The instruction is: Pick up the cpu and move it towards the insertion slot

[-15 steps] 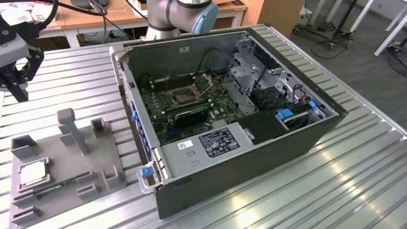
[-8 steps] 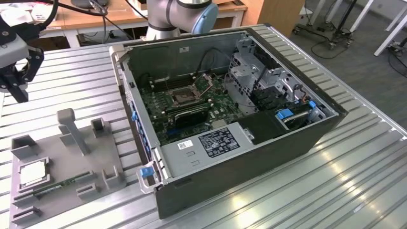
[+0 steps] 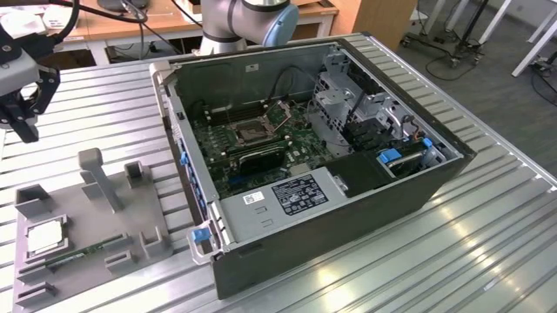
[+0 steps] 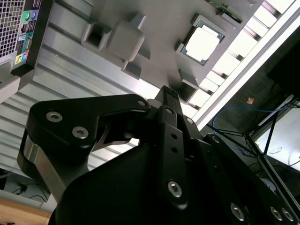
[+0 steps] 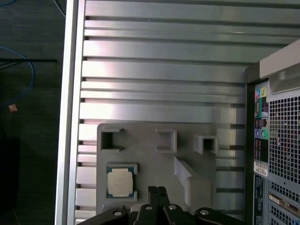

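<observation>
Hovering pincer (image 5: 157,189), seemingly closed; cpu (image 5: 120,182) untouched.

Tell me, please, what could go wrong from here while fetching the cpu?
1. The tool looks shut and hangs off to one side of the cpu, not over it; a skewed descent might strike the grey fixture around the chip or its upright post.
2. The insertion slot lies deep inside the open computer case, amid cables; the tool could clip the case or snag a cable.
</observation>
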Available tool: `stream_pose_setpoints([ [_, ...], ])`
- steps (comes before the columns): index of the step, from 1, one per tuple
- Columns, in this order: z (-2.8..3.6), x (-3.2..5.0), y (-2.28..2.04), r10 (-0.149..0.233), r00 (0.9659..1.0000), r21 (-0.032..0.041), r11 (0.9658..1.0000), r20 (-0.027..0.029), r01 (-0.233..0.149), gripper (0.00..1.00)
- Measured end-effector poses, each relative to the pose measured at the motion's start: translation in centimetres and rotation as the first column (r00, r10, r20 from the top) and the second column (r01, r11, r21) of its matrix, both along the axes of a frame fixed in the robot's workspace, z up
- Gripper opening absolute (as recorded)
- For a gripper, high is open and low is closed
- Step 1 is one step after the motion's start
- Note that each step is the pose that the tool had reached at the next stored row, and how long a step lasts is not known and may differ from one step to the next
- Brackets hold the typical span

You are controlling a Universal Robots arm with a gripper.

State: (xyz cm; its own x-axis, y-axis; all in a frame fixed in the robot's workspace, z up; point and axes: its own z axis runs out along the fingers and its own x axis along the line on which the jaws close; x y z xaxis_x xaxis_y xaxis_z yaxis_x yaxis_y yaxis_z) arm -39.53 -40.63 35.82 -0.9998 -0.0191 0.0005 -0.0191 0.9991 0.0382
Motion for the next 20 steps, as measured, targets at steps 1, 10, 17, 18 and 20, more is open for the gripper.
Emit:
stream_pose_setpoints([
  [1, 0.00, 0.00, -0.05, 0.000, 1.0000, 0.0000, 1.0000, 0.0000, 0.000, 0.11],
  [10, 0.00, 0.00, -0.54, 0.000, 1.0000, 0.0000, 1.0000, 0.0000, 0.000, 0.11],
  [17, 0.00, 0.00, -0.91, 0.000, 1.0000, 0.0000, 1.0000, 0.0001, 0.000, 0.11],
  [18, 0.00, 0.00, -0.96, 0.000, 1.0000, 0.0000, 1.0000, 0.0000, 0.000, 0.11],
  [20, -0.01, 0.00, -1.07, 0.000, 1.0000, 0.0000, 1.0000, 0.0001, 0.000, 0.11],
])
